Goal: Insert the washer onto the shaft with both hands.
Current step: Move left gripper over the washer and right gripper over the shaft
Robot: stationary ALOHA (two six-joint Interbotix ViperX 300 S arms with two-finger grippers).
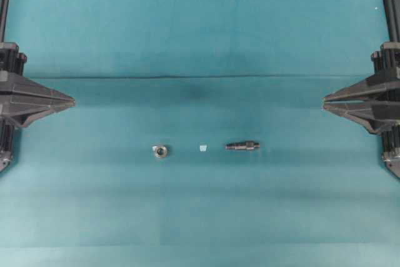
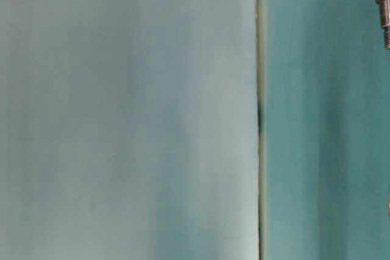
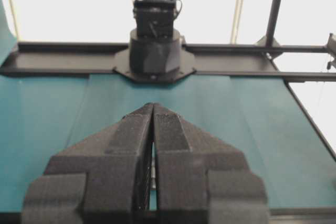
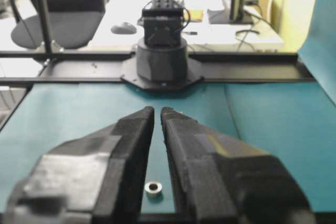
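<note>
The washer (image 1: 160, 151), a small silvery ring with a dark hole, lies flat on the teal cloth left of centre. The dark stepped shaft (image 1: 242, 146) lies on its side right of centre, well apart from the ring. My left gripper (image 1: 73, 100) hovers at the left edge, shut and empty, its fingertips (image 3: 149, 107) pressed together. At the right edge my right gripper (image 1: 324, 102) is shut on nothing, with only a thin slit at the tips (image 4: 157, 111). Through that slit the washer (image 4: 153, 188) shows on the cloth. The shaft (image 2: 383, 4) shows at the table-level view's right edge.
A tiny pale scrap (image 1: 202, 148) lies between washer and shaft. A crease (image 1: 200, 77) crosses the teal cloth behind them. Each wrist view shows the opposite arm's black base (image 3: 155, 45) (image 4: 161, 59) on a dark frame rail.
</note>
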